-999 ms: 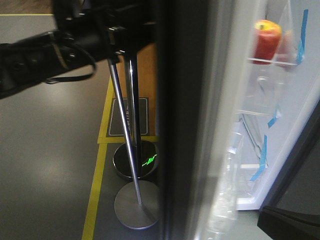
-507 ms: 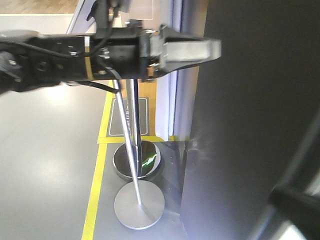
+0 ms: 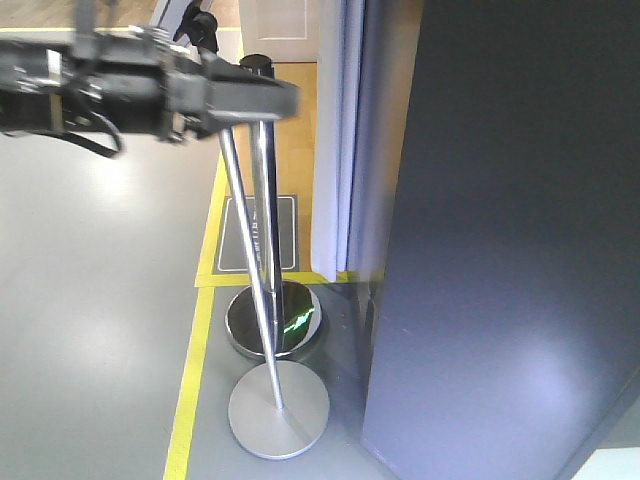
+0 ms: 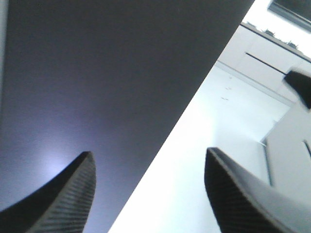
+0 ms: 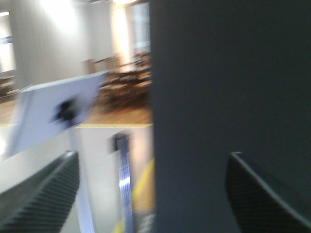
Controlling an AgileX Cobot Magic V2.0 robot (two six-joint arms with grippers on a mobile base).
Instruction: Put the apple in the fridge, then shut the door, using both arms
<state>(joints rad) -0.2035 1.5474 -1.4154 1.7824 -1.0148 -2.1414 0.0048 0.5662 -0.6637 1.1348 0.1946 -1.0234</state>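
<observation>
- Fingers of both grippers stand apart with nothing between them: in the left wrist view the left gripper [image 4: 148,194] shows two dark textured tips either side of an open gap, and the right wrist view shows the right gripper [image 5: 153,194] the same way, though that view is blurred.
- Filling the right half of the front view is the door [image 3: 510,240], a flat dark grey matte slab. It appears shut or nearly shut, with none of the white interior showing. It also fills the upper left of the left wrist view [image 4: 97,87] and the right of the right wrist view [image 5: 228,87].
- The fridge [image 3: 395,250] shows only as the same dark grey body along the door's left edge; I cannot tell the seam between them.
- The apple is not visible in any view, so its place cannot be read from these pictures.
- A grey floor [image 3: 100,330] with a yellow tape line [image 3: 190,380] running along it takes up the left and bottom of the front view.
- A black arm [image 3: 90,90] reaches in from the left edge across the top of the front view, well apart from the door; which arm it is I cannot tell.
- A slanted sign board [image 5: 58,114] shows pale in the right wrist view.
- Two shiny poles [image 3: 262,220] rise just left of the fridge, one upright, one tilted.
- A flat silver round base [image 3: 278,410] lies on the floor in front of a darker glossy base [image 3: 272,320].
</observation>
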